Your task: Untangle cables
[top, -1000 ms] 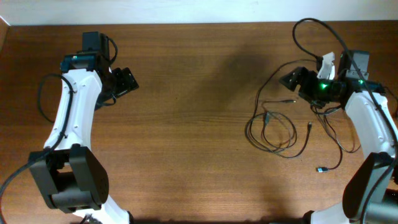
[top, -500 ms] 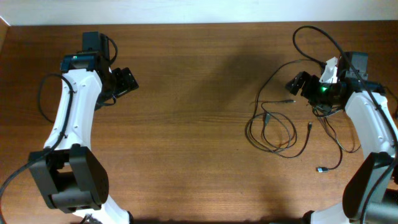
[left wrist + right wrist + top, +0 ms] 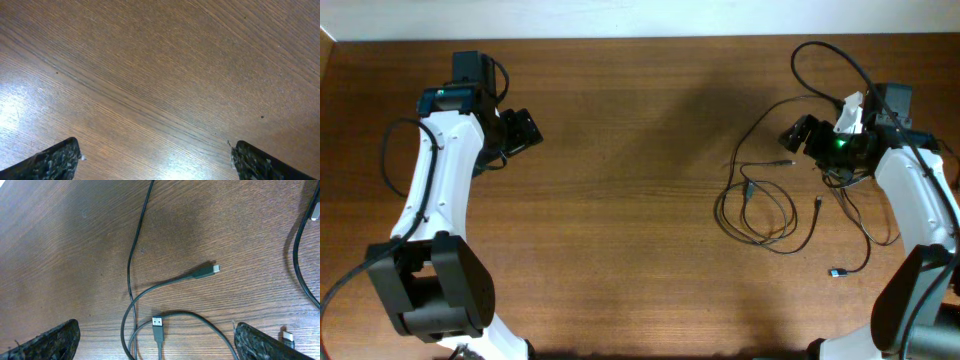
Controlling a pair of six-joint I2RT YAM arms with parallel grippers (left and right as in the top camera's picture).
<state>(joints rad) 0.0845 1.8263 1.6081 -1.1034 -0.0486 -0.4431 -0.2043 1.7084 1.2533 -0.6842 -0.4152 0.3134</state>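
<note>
The right gripper (image 3: 159,342) is released, with its fingers wide apart and grasping nothing. The cables (image 3: 158,328) lie loose on the table (image 3: 620,200) under it and sprawl toward 7 o'clock. The left gripper (image 3: 155,160), at 10 o'clock of the table, is released also.

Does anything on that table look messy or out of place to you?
Only the cables on the right side: thin dark cords looped over one another in a loose tangle, their plug ends scattered on the table. Nothing looks spilled or broken.
</note>
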